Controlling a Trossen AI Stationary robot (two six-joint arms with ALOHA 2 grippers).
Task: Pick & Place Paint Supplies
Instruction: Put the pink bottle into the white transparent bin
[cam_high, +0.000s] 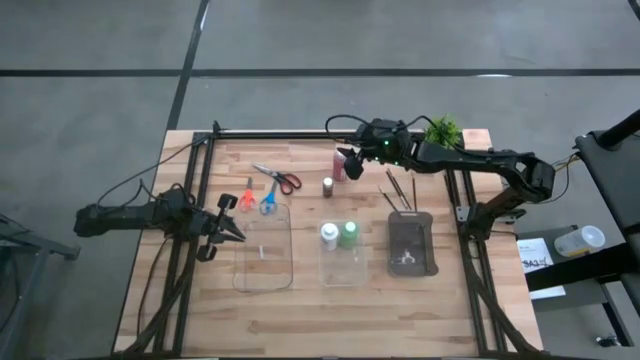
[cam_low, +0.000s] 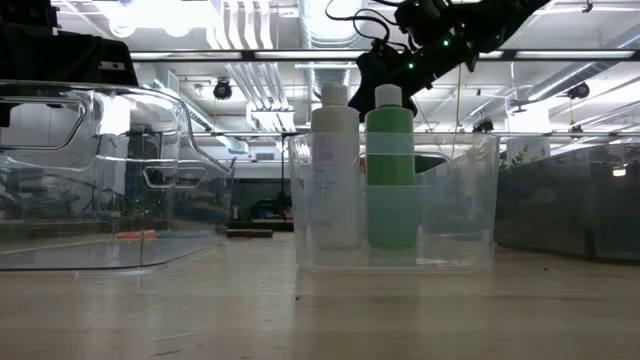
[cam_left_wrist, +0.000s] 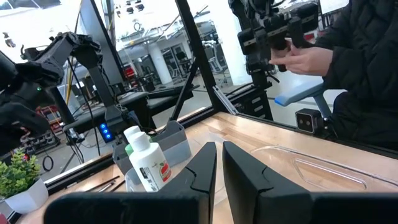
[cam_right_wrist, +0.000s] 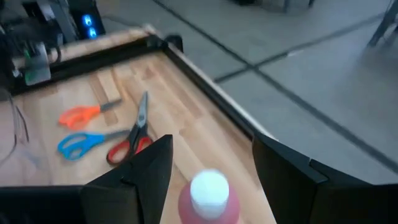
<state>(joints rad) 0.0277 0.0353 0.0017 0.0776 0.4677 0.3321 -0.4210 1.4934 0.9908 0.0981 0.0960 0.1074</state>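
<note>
A wooden table (cam_high: 300, 310) carries two clear trays (cam_high: 263, 252) (cam_high: 343, 262), a dark grey tray (cam_high: 412, 245), three scissors (cam_high: 278, 178) (cam_high: 247, 194) (cam_high: 268, 200), a red bottle (cam_high: 339, 165), a brownish bottle (cam_high: 327, 186), paintbrushes (cam_high: 400, 190) and a potted plant (cam_high: 443, 131).

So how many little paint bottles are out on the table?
4: white bottle and green bottle stand together in the middle clear tray; brownish bottle and red bottle stand farther back on the bare wood.

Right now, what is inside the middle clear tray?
Inside the middle clear tray stand two bottles, upright and side by side: the white bottle and the green bottle. The rest of the tray floor looks bare. The spots under the bottles are covered.
</note>
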